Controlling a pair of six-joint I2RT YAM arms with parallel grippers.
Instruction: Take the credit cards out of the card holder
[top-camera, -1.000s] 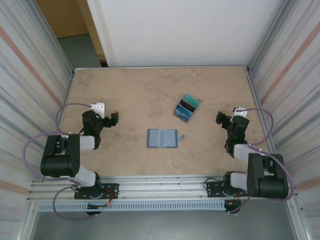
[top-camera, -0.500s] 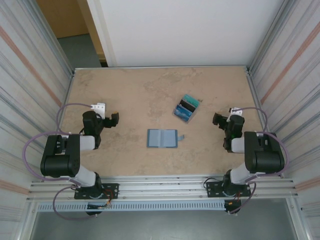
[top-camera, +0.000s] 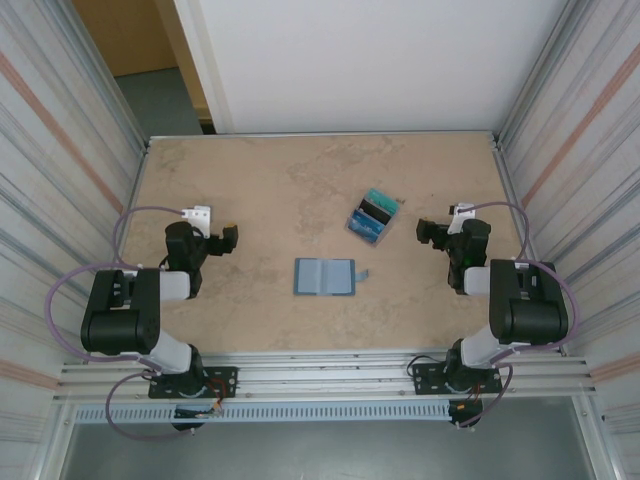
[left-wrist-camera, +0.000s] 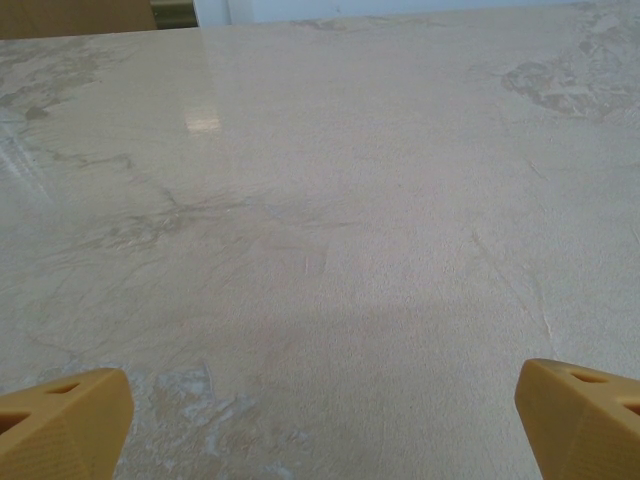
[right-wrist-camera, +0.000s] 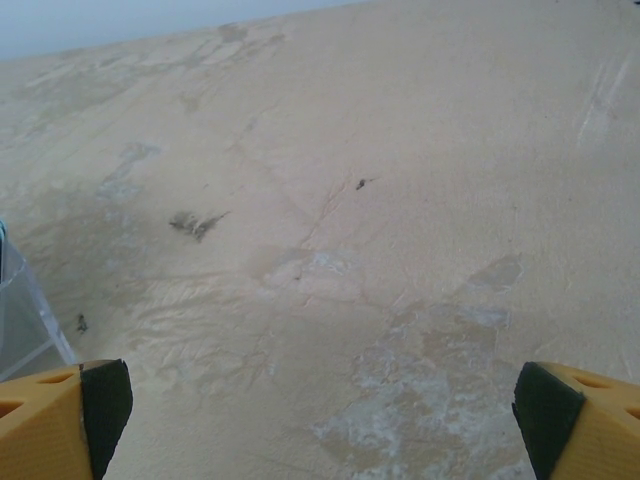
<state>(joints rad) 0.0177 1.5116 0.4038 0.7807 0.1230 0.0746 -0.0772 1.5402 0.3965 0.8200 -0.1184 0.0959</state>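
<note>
Now two arms stand at the near edge of the counter (top-camera: 280, 180), one at each side, and two things of the task lie between them.

One card holder (top-camera: 324, 276) lies open and flat near the middle of the counter. Its two grey-blue panels face up, side by side, and one small tab (top-camera: 362, 274) sticks out at its right edge. I see no card on the panels.

The credit cards (top-camera: 374, 215) lie together in one small clear plastic box, further from the arms and a little to the right of the card holder, apart from it. Three colours show in the box: teal, black and blue. The exact number of cards I cannot tell, because they overlap.

The left hand (top-camera: 228, 238) is low over the counter at the left, well apart from both things. In the left wrist view its two yellow fingers (left-wrist-camera: 60, 425) sit at the bottom corners, spread wide, with bare counter between them.

The right hand (top-camera: 428, 232) is at the right, near the box of cards but not touching it. In the right wrist view its two fingers (right-wrist-camera: 50, 420) are also spread wide, each with one black pad on the inner side, and they pinch nothing.
</note>
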